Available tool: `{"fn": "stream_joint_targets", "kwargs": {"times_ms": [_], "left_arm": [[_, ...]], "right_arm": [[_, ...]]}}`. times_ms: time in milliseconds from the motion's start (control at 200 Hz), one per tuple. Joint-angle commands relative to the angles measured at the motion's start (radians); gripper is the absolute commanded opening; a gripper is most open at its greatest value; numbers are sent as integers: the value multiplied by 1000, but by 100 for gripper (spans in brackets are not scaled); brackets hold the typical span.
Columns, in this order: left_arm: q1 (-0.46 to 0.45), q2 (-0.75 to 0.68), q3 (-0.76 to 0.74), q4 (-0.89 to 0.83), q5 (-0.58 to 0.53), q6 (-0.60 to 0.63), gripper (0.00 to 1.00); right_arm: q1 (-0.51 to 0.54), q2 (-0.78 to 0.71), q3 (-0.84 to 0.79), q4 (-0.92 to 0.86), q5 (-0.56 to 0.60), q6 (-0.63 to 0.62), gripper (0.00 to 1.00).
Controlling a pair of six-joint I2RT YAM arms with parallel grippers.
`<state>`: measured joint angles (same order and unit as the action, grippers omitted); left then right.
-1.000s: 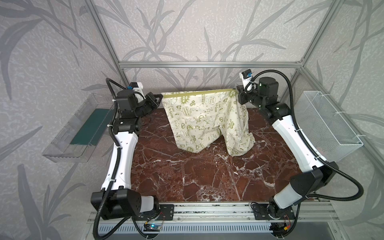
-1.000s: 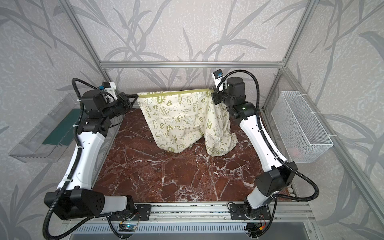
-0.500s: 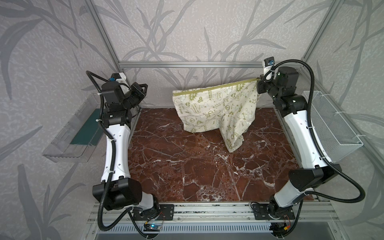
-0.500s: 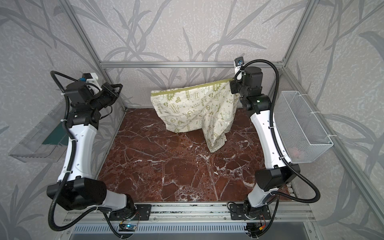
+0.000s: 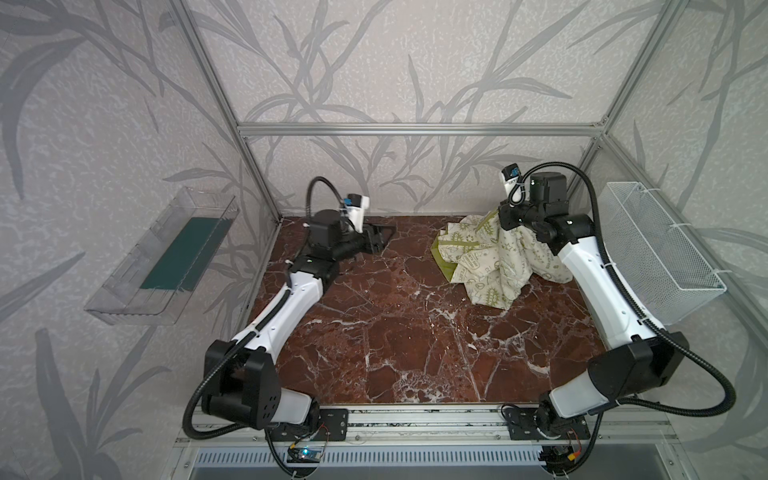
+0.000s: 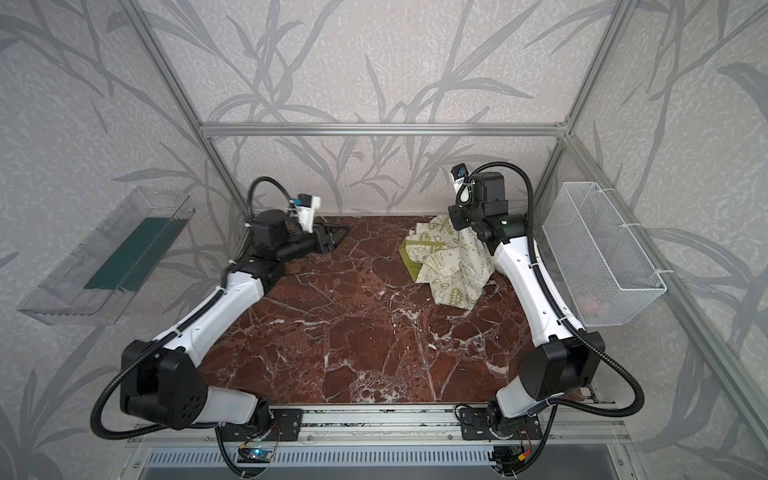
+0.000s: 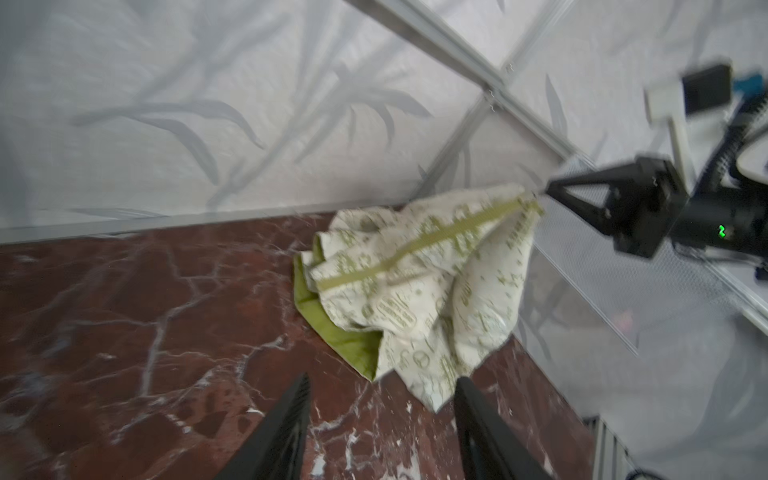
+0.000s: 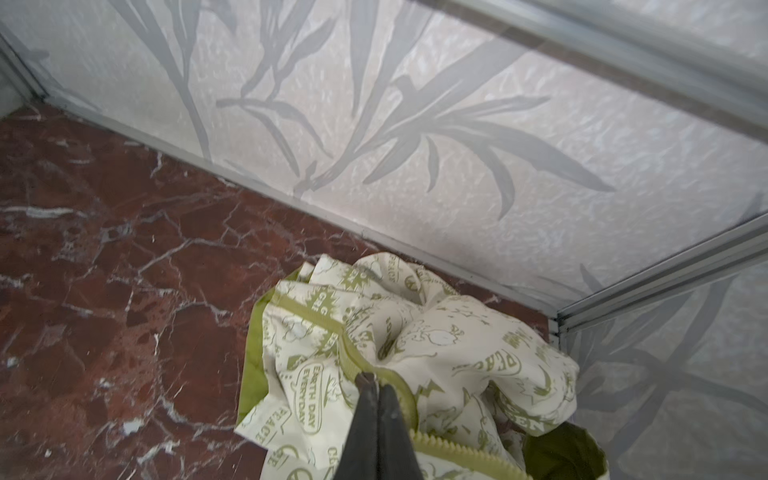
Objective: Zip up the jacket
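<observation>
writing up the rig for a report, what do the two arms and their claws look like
Both arms have glossy white link shells with chunky black joint housings. A black corrugated cable loops along each. The left claw and right claw are matte black, with flat fingers tapering to thin tips. A small white camera module with a blue part sits above each wrist. A green light glows on the right wrist.

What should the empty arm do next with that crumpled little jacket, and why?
Probably the left pincer, open and empty, should reach for the free end of the jacket. The right pincer pinches only its zipper edge, so the rest lies heaped on the table.
</observation>
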<state>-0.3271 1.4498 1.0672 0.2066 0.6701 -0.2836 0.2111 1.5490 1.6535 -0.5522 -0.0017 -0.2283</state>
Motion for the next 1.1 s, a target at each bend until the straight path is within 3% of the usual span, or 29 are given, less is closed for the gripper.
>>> {"fn": "stream_joint_targets", "kwargs": {"times_ms": [0, 75, 155, 220, 310, 495, 725, 825, 975, 1095], "left_arm": [[-80, 123, -25, 415, 102, 278, 69], [-127, 287, 59, 574, 195, 284, 72], [-142, 465, 212, 721, 292, 159, 73], [-156, 570, 350, 670, 336, 178, 73], [-179, 685, 474, 652, 273, 246, 73], [-224, 870, 727, 573, 257, 269, 74], [-301, 949, 803, 508, 319, 297, 73], [-330, 968, 797, 516, 291, 293, 59], [-340, 965, 778, 548, 219, 281, 0], [-331, 932, 737, 558, 187, 301, 0]], "right_arm": [[4, -91, -18, 32, -10, -20, 0], [2, -112, -27, 13, 1, -40, 0], [1, -139, -44, -3, 8, -56, 0], [-4, -166, -73, -2, 8, -61, 0], [-10, -198, -109, -4, 9, -58, 0], [-15, -238, -144, -27, -27, -23, 0], [-13, -300, -180, -53, -98, 15, 0], [-13, -326, -202, -55, -93, 30, 0], [-13, -371, -239, -61, -60, 38, 0], [-15, -398, -265, -70, -4, 38, 0]]}}
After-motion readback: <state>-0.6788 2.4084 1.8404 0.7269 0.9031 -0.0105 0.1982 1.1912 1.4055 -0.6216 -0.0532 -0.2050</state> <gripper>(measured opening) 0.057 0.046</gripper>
